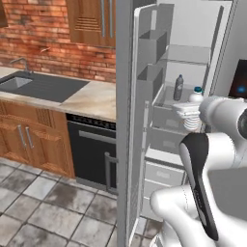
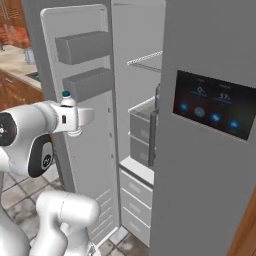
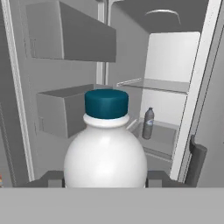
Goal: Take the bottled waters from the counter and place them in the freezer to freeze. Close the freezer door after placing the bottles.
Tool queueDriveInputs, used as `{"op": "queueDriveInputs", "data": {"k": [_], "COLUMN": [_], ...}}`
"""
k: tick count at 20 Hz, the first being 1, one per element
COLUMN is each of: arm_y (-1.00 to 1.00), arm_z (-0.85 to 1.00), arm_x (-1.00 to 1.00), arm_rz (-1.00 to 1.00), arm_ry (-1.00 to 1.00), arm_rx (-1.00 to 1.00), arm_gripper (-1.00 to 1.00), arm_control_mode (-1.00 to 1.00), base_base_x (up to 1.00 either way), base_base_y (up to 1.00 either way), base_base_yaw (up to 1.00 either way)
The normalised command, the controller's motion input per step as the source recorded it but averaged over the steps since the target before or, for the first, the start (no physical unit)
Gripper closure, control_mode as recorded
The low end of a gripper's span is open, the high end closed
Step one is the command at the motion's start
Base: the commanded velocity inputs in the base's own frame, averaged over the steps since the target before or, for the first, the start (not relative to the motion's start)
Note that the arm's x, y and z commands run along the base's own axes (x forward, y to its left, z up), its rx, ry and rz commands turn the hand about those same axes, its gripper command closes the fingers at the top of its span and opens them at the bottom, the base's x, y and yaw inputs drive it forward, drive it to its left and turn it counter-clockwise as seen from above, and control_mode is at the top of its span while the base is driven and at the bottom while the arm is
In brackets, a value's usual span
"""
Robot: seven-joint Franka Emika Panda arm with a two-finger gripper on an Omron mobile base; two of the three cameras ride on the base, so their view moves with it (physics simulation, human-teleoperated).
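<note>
Freezer door (image 1: 144, 116) is seen swung open at the left, its two grey storage bins (image 3: 70, 111) projecting from the inner face. The counter (image 1: 91, 99) lies further left, beside the sink (image 1: 19, 83); no bottle is seen on it.

The white ribbed bottle (image 3: 106, 153) with blue cap is held upright in the gripper (image 3: 105, 179), jaws closed narrowly on its body, in front of the open freezer (image 3: 166, 87). In the left base view the bottle (image 1: 194, 111) is level with the shelf above the drawers. The dark grey bottle (image 3: 148, 124) is already set upright on that shelf (image 3: 159, 140), toward its left rear.

Risks, judged:
- The lower door bin sits just beside the carried bottle; a leftward drift on the way in could clip its corner and twist the bottle in the grip.
- A placement too near the grey bottle could tip it over.
- A release close to the shelf's front lip could let the bottle fall, or foul the door when it is closed.
</note>
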Motion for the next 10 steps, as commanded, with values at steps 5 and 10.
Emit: {"op": "queueDriveInputs", "data": {"k": [5,10], "arm_y": [0.00,0.00], "arm_z": [0.00,0.00], "arm_x": [0.00,0.00], "arm_rz": [0.00,0.00], "arm_ry": [0.00,0.00], "arm_rx": [0.00,0.00], "arm_gripper": [1.00,1.00], "arm_control_mode": [1.00,1.00], "base_base_x": [0.00,0.06], "base_base_y": [-0.38,-0.46], "base_base_yaw": [0.03,-0.03]}}
